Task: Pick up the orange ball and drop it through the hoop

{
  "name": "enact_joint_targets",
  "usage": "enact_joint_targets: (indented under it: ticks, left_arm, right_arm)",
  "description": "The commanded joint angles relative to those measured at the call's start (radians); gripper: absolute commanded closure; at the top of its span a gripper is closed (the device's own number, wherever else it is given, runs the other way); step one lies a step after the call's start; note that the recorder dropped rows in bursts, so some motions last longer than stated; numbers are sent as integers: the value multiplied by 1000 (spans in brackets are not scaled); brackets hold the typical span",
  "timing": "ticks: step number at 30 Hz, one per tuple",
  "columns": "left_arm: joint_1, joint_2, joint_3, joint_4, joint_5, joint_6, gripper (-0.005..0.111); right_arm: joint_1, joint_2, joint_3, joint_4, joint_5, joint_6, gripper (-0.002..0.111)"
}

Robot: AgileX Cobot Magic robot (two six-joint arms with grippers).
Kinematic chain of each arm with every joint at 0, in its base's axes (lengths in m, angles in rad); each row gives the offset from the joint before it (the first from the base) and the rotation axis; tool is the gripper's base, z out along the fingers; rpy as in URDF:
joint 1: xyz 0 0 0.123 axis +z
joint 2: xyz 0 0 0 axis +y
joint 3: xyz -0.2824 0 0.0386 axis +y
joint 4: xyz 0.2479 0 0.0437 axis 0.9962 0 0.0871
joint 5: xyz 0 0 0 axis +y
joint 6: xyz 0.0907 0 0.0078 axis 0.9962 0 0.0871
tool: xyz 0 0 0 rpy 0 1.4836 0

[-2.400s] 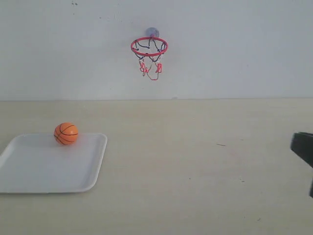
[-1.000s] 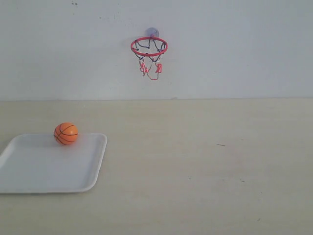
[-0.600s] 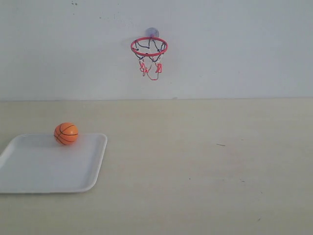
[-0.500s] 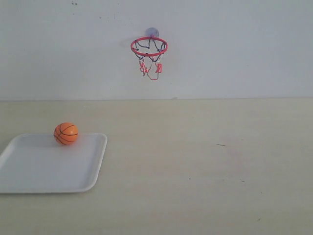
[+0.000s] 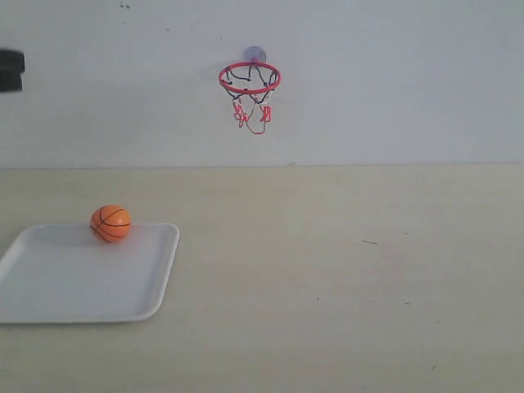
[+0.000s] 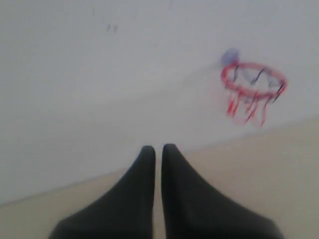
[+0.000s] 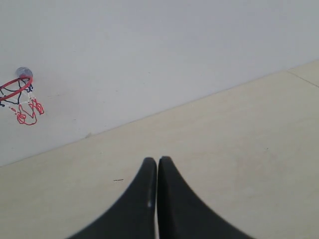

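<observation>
The orange ball [image 5: 110,223] rests at the far edge of a white tray [image 5: 49,286] on the left of the table. The hoop [image 5: 250,79], red ring with a stringy net, hangs on the white wall by a bluish suction cup; it also shows as the hoop [image 6: 253,82] in the left wrist view and the hoop [image 7: 18,89] in the right wrist view. A dark tip of my left gripper [image 5: 11,70] pokes in at the upper left edge, well above the ball. Its black fingers [image 6: 158,149] stand shut on nothing. My right gripper [image 7: 157,160] is shut and empty, out of the exterior view.
The pale wooden table [image 5: 344,270] stretches to the right of the tray, with a small dark mark [image 5: 370,241] on it. The white wall [image 5: 393,82] closes the back.
A dark part of the right arm left the right edge of the exterior view. The left gripper's tip has come into view at the upper left. Ball, tray and hoop have not moved.
</observation>
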Motion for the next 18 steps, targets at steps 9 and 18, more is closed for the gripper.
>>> enact_joint_targets:
  ticks: [9, 18]
  left_arm:
    - [-109, 387, -98, 333, 47, -581, 45]
    - [-109, 507, -100, 333, 145, -612, 35]
  right_arm:
    - [-4, -4, 5, -3, 6, -3, 108]
    - [-4, -4, 5, -3, 6, -3, 108]
